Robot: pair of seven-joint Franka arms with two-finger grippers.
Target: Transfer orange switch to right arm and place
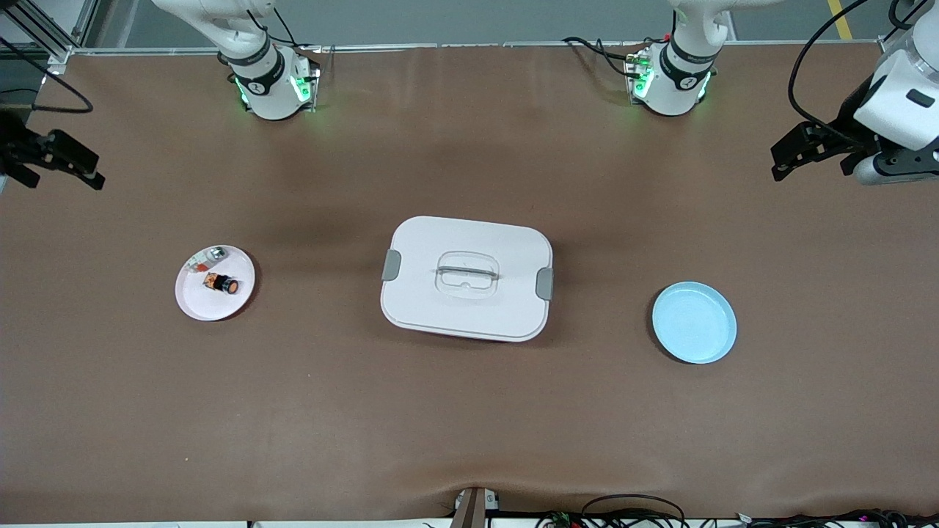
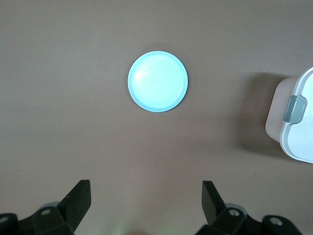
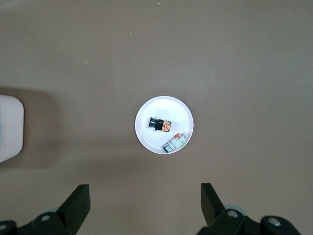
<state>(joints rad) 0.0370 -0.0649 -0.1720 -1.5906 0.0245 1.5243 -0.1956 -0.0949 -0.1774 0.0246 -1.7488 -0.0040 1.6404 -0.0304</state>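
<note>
We see both arms raised at their own ends of the surface, left gripper (image 1: 788,158) and right gripper (image 1: 73,165) with jaws spread wide.

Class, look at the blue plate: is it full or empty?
Empty. The blue plate shows only bare surface in the front and left wrist views; nothing lies on it.

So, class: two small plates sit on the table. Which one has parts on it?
The white plate toward the right arm's end, holding the orange switch and a silvery-white part. The blue plate toward the left arm's end is bare.
</note>
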